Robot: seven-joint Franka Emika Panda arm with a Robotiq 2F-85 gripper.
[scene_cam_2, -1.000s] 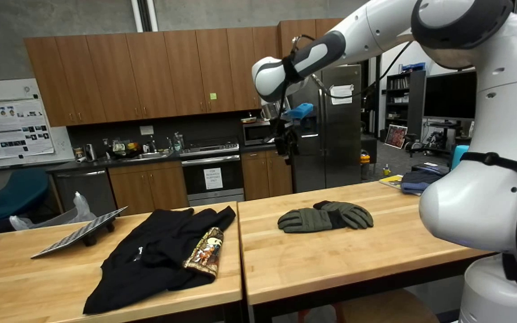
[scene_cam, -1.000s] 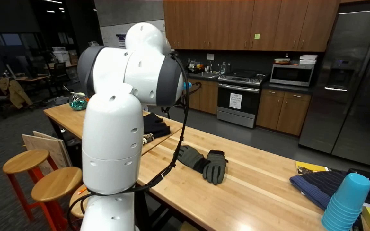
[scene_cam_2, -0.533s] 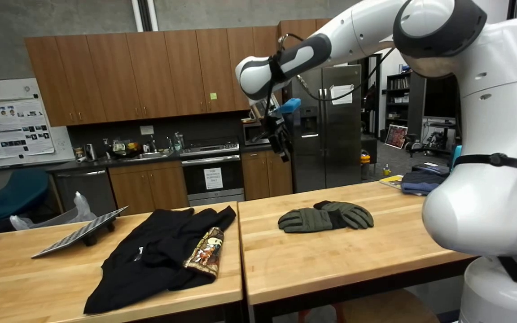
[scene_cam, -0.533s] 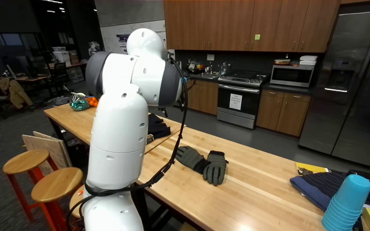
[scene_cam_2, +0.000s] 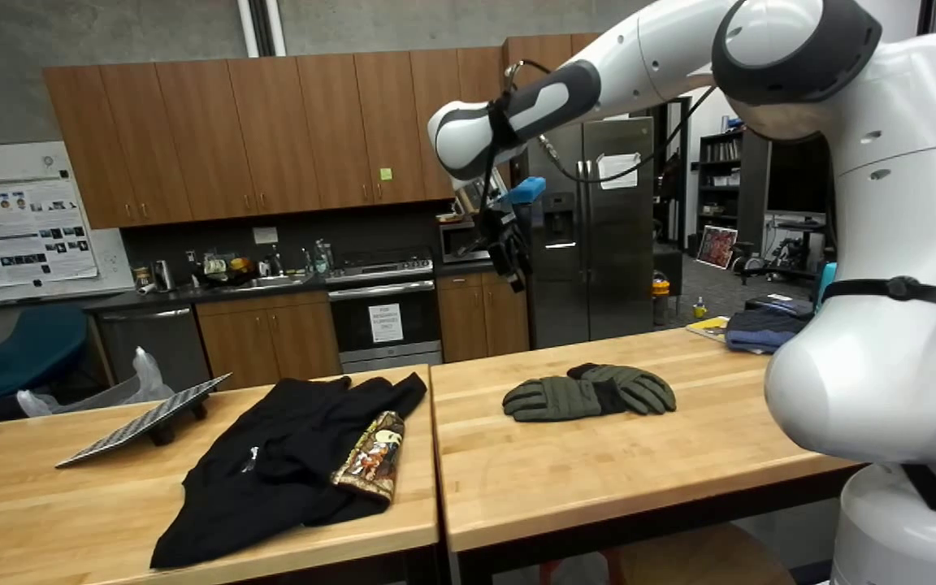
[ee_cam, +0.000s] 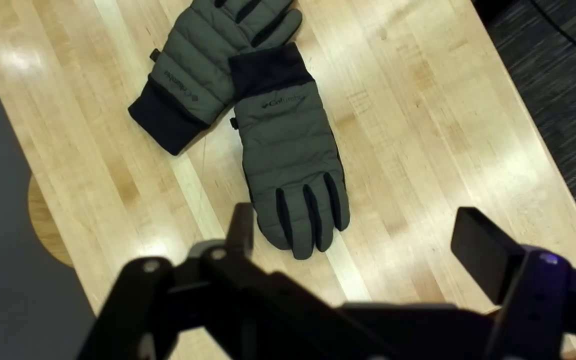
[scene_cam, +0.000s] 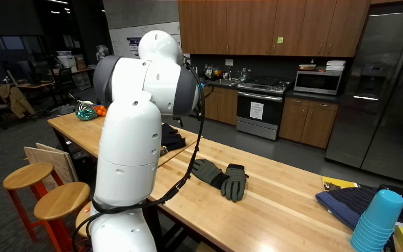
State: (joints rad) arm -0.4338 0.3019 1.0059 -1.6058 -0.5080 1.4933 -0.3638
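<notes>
Set your clock on the gloves [scene_cam_2: 588, 398] in an exterior view: a tilted panel [scene_cam_2: 143, 418] stands far out at 9 o'clock on one table [scene_cam_2: 45, 520], and the black garment [scene_cam_2: 273, 471] lies nearer at 9, a printed piece [scene_cam_2: 374, 455] on its right side. Your gripper [scene_cam_2: 515, 278] hangs in the air at 11 o'clock, well above the adjoining table [scene_cam_2: 614, 471] where the gloves rest. In the wrist view its fingers [ee_cam: 240, 232] stand wide apart; from the gap between them you see the gloves at 11 o'clock, backs up, the cuff of one overlapping the other. At 2 o'clock from the gloves, a yellow booklet [scene_cam_2: 708, 327] comes first, then knitwear [scene_cam_2: 764, 325]; in an exterior view, stacked cups [scene_cam: 376, 220] stand between 3 and 4 o'clock.
</notes>
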